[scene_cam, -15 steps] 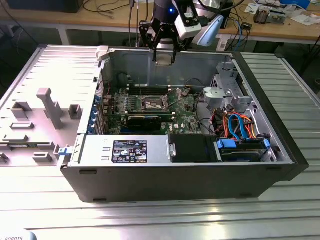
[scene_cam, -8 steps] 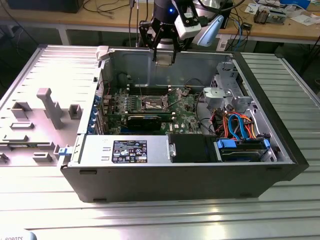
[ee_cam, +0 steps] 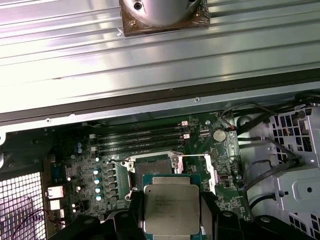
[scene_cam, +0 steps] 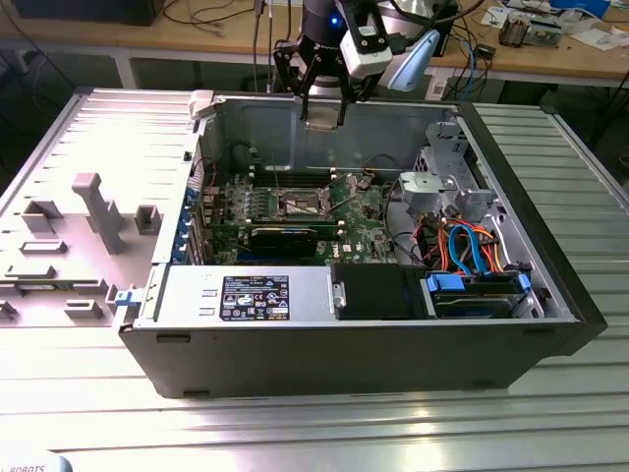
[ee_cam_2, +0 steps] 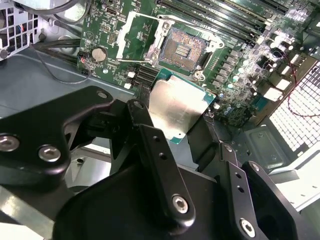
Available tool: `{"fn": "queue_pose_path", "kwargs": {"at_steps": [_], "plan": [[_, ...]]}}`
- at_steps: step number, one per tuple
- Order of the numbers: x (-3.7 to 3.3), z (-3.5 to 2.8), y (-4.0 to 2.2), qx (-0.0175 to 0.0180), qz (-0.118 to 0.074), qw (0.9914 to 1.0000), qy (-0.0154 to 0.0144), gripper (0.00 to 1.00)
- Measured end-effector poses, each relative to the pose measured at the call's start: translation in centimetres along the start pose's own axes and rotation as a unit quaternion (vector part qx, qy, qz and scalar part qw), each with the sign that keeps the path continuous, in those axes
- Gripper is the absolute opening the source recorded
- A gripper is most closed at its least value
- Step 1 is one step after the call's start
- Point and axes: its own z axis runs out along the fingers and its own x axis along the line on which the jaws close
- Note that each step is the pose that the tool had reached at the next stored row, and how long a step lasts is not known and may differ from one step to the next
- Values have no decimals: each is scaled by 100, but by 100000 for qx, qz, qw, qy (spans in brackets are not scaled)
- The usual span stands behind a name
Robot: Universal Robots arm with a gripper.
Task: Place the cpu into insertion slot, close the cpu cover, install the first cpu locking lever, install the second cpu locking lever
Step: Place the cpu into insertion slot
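Observation:
My gripper [scene_cam: 322,106] hangs above the open computer case near its back wall, shut on the cpu [ee_cam_2: 176,105], a flat square chip with a silver-grey top and green edge. In both wrist views the black fingers [ee_cam_2: 150,145] clamp two opposite sides of the cpu [ee_cam: 171,206]. Below it on the green motherboard lies the insertion slot [ee_cam_2: 182,47], its dark centre bare. The cpu cover [ee_cam_2: 161,40], a thin metal frame, is swung open beside the slot. In the exterior view the insertion slot [scene_cam: 300,205] sits mid-board, well below the gripper.
Long memory slots [ee_cam: 137,137] run beside the socket. A black expansion card [scene_cam: 285,236], a silver power supply [scene_cam: 246,295] and a drive cage [scene_cam: 442,187] with orange and blue cables [scene_cam: 472,246] crowd the case. A grey fixture plate [scene_cam: 79,216] lies at the exterior view's left.

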Motion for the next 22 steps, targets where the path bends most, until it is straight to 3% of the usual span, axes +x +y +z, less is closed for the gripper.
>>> {"fn": "queue_pose_path", "kwargs": {"at_steps": [6,12,22], "plan": [[0,0,0,-1,302,100000,-24,54],[0,6,0,-69,3466,99939,-308,54],[0,6,-1,-67,3512,99938,-314,54]]}}
